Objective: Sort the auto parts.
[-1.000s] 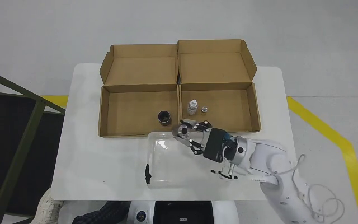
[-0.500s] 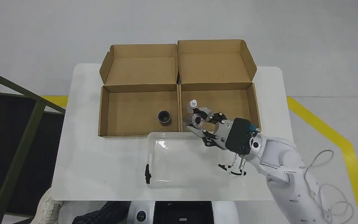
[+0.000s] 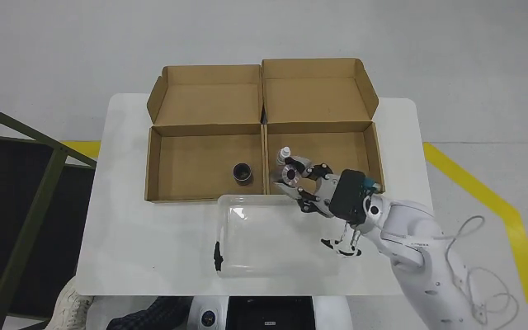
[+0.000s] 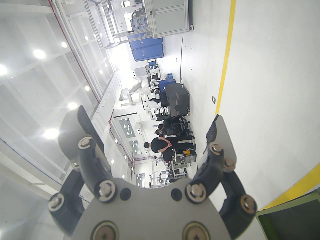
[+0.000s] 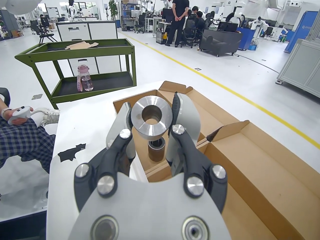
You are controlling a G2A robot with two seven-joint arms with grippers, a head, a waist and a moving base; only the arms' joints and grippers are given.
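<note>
Clamping a silver metal ring (image 5: 151,119) between its fingers, the right gripper (image 5: 152,109) hovers over the near left corner of the right cardboard box (image 3: 363,163) on the desk (image 3: 124,214), near a small white part (image 3: 285,153). A dark sleeve (image 3: 242,172) sits in the left cardboard box (image 3: 190,165). The left gripper (image 4: 148,116) is spread wide, holding nothing.

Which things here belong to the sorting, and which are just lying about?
Job: shiny steel ring in the right gripper; dark cylindrical sleeve; small white plastic part; left brown cardboard box; right brown cardboard box; clear plastic tray.
Lying about: green metal cart; pink water bottle; black scrap.
</note>
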